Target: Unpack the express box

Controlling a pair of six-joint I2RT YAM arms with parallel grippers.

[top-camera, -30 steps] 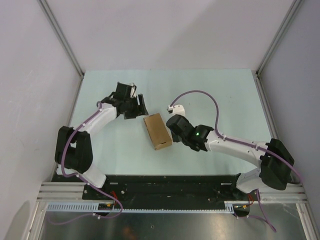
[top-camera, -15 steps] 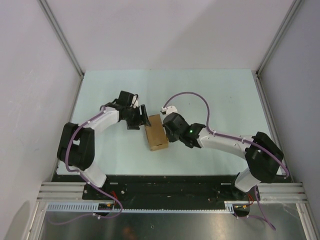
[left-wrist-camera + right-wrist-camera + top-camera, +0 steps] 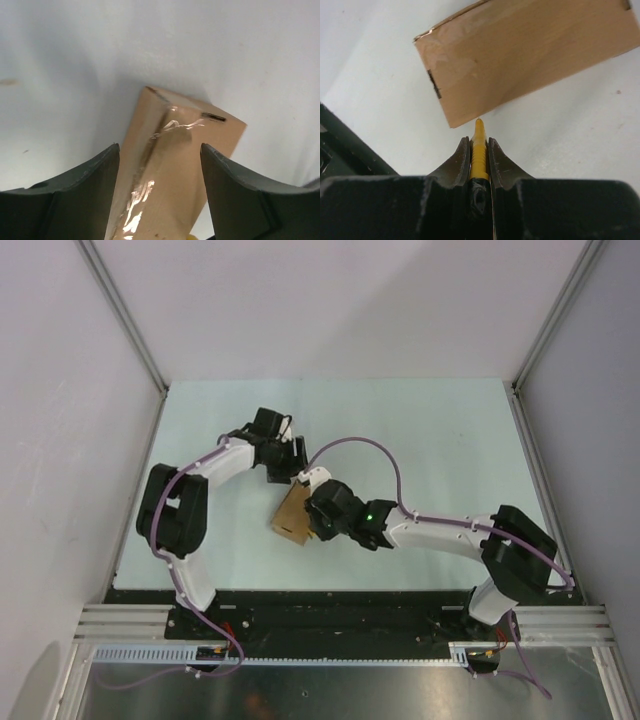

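The express box (image 3: pixel 291 517) is a small brown taped carton, lying skewed on the pale table. In the left wrist view the box (image 3: pixel 170 165) runs up between my left gripper's (image 3: pixel 159 146) fingers. That gripper stands open astride the box's end, with a sliver of table showing at the right finger (image 3: pixel 235 185). My right gripper (image 3: pixel 479 140) is shut on a yellow-black utility knife (image 3: pixel 479 150). The knife's tip meets the lower edge of the box (image 3: pixel 520 50) near a corner. From above, the right gripper (image 3: pixel 312 515) sits against the box's right side and the left gripper (image 3: pixel 292 462) at its far end.
The black base rail (image 3: pixel 330 605) runs along the near table edge, just below the box. Purple cables (image 3: pixel 360 445) loop over both arms. Grey walls with metal posts (image 3: pixel 125 320) close in the table on the left, back and right.
The box has slid left and swung askew. My right arm has moved left with the knife against it. My left arm has swung right until its fingers straddle the box's far end.
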